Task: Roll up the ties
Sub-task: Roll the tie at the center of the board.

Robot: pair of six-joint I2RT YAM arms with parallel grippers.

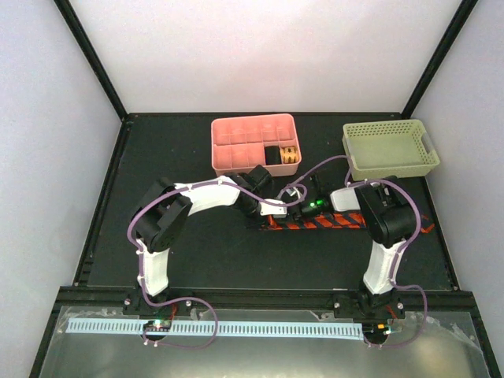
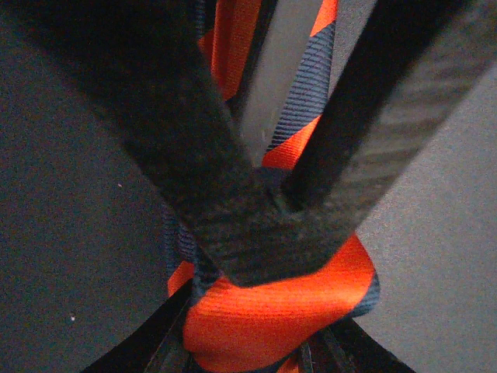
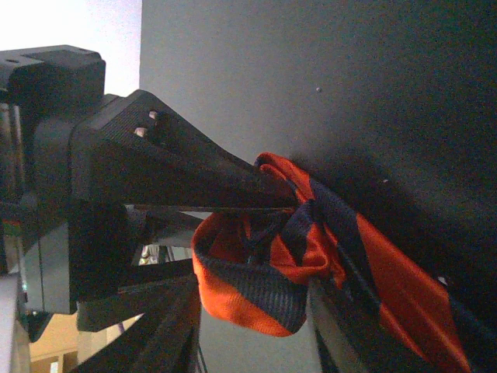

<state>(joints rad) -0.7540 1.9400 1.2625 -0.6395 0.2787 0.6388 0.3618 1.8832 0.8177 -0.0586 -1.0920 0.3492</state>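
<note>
While the pink tray holds an orange roll, left gripper clamps the tie; right gripper unclear.

A pink compartment tray sits on the black table just beyond the left claw. A pale green basket stands beyond the right claw

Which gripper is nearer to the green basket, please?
Right. The right gripper is at the tie, in front and left of the basket; the left gripper is farther left along it.
</note>
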